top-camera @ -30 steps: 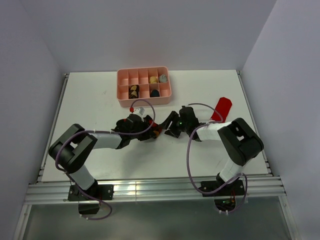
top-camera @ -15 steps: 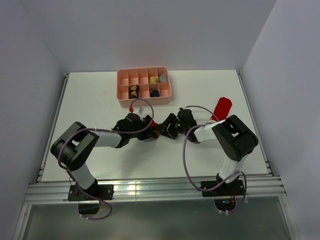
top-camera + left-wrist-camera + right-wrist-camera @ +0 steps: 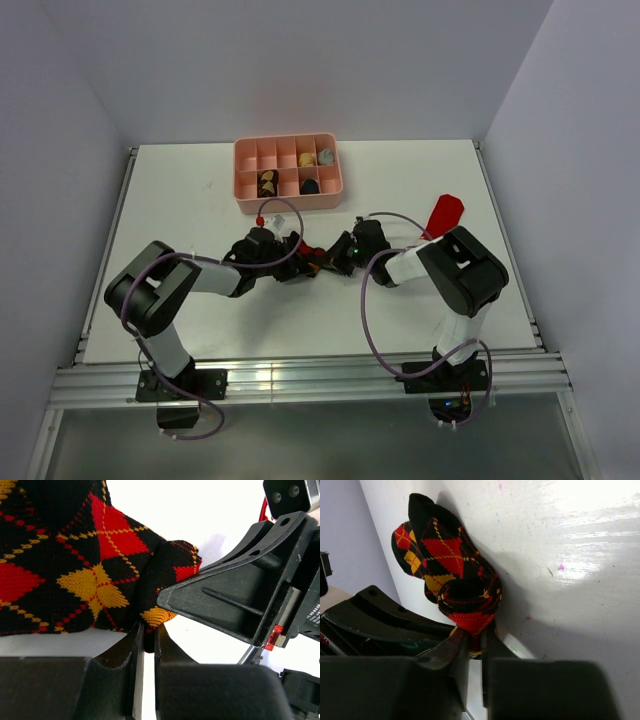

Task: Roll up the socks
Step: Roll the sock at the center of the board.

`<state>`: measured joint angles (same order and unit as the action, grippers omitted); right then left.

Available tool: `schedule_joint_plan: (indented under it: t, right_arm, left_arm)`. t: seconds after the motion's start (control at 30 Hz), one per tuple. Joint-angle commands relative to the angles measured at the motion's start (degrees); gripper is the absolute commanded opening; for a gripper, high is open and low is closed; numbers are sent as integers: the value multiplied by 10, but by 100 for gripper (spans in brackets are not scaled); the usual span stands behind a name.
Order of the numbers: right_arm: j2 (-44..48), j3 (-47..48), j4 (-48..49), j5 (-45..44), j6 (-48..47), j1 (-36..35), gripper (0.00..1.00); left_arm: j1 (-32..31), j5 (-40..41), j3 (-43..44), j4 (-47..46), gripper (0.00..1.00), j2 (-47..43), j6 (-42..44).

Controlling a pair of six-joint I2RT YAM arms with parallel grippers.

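— Now, item one?
— Black argyle sock [image 3: 65,555] with red and orange-yellow diamonds. It lies on the white worktop [image 3: 200,320], near the middle, between the two arms. One end is curled over on itself in a loose bunch.
— Who holds it?
— Both arms. The left fingers [image 3: 120,652] are clenched on a fold at the sock's edge, nearly meeting, with cloth caught between them. The right fingers [image 3: 447,652] are pinched on the red-tipped end of the bunched part, as the right wrist view shows.
— Item two?
— Plain red sock [image 3: 443,215], lying on the worktop to the right, apart from both sets of fingers and untouched.
— Item three?
— Pink compartment tray [image 3: 240,190], at the far side of the worktop beyond the left arm. Small bundles sit in four of its compartments, too small to describe further.
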<state>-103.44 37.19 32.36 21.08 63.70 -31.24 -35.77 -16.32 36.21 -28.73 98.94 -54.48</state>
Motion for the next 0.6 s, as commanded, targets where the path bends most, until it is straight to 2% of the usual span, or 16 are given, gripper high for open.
schedule_joint_plan:
  t: [0.0,0.03,0.2,0.23,0.3,0.33,0.47,0.5,0.57]
  right_arm:
    - [-8,7,-12,-10,-15,-5,6]
    - [-6,9,-19,-12,-17,-5,0]
    - [19,32,-99,-35,-40,-6,0]
    - [31,39,-119,-41,-46,-6,0]
    - [40,65,-188,-63,-61,-6,0]
    - [46,75,-213,-70,-67,-6,0]
    - [56,138,-348,-103,-86,-7,0]
    - [56,146,-365,-111,-88,-8,0]
    - [55,168,-406,-118,-84,-9,0]
  left_arm:
    - [0,-28,-12,3,1,18,-5]
    - [0,-28,-12,0,1,19,-4]
    - [0,-11,-4,20,4,-5,35]
    - [-1,-2,-3,27,11,-13,45]
    - [-4,33,4,59,18,-42,80]
    - [-8,51,7,70,28,-52,95]
    - [-60,160,31,123,48,-119,171]
    - [-75,248,36,145,55,-125,200]
    - [-118,304,50,156,59,-138,226]
